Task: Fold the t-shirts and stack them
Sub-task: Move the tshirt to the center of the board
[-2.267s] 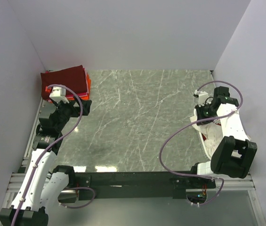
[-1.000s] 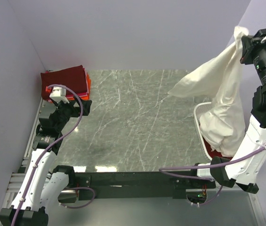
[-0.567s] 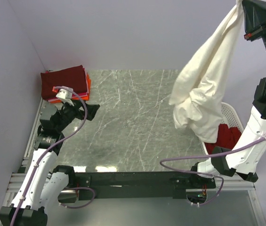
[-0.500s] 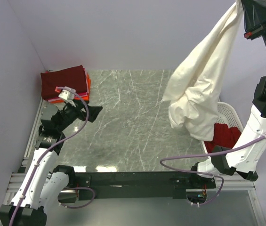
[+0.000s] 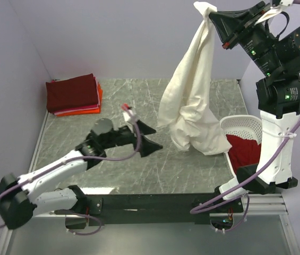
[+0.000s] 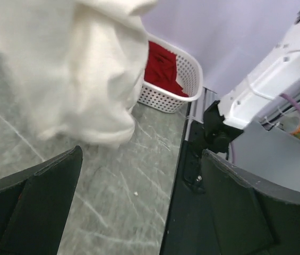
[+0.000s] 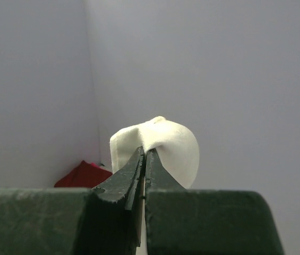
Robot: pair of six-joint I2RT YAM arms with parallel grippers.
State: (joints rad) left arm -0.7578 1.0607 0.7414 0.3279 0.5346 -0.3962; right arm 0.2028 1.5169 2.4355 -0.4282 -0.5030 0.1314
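A large cream-white t-shirt hangs high over the middle right of the table, its crumpled lower end just above the marble. My right gripper is shut on its top fold, raised far above the table. My left gripper stands open just left of the hanging cloth, nothing between its fingers. A folded stack, dark maroon on top with red and orange-pink edges below, lies at the far left. A bright red t-shirt lies in the basket.
A white plastic lattice basket stands at the right edge, seen also in the left wrist view as the basket. The black front rail runs along the near edge. Walls close in left, back and right.
The right gripper lifted the cream-white t-shirt high over the table. The left arm stretched out from beside the folded stack toward the cloth's lower end.
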